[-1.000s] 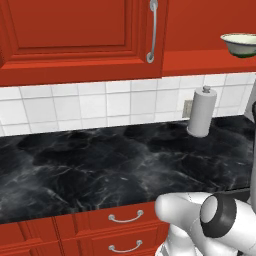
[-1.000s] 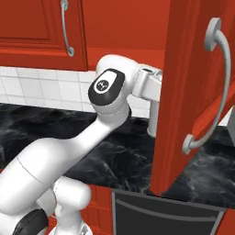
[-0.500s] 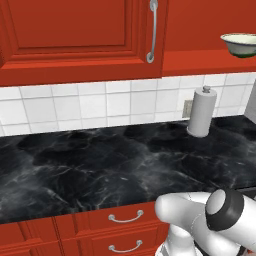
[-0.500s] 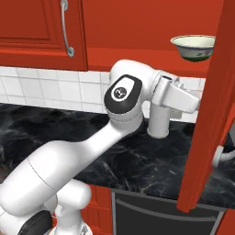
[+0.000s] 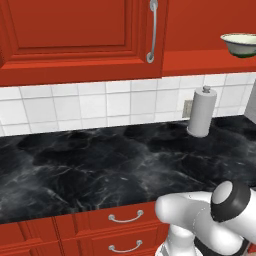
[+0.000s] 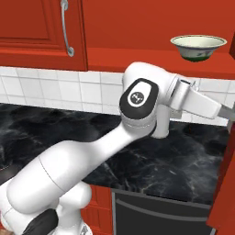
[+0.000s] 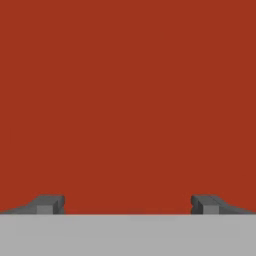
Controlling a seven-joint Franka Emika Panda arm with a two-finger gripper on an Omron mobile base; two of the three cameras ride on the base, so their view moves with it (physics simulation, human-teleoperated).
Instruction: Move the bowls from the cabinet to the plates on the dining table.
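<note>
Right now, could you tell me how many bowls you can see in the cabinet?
1. One bowl stands on the open cabinet's shelf, above the paper towel roll. A second may be hidden farther right.

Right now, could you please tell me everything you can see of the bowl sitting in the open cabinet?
The bowl is small, round and deep, cream-white inside with a greenish tint and a dark green band near its base. It looks matte, like ceramic. It stands upright on the red cabinet shelf, resting on its narrow foot, with nothing seen inside. It sits above the paper towel roll on the counter. Nothing but the shelf touches it.
</note>
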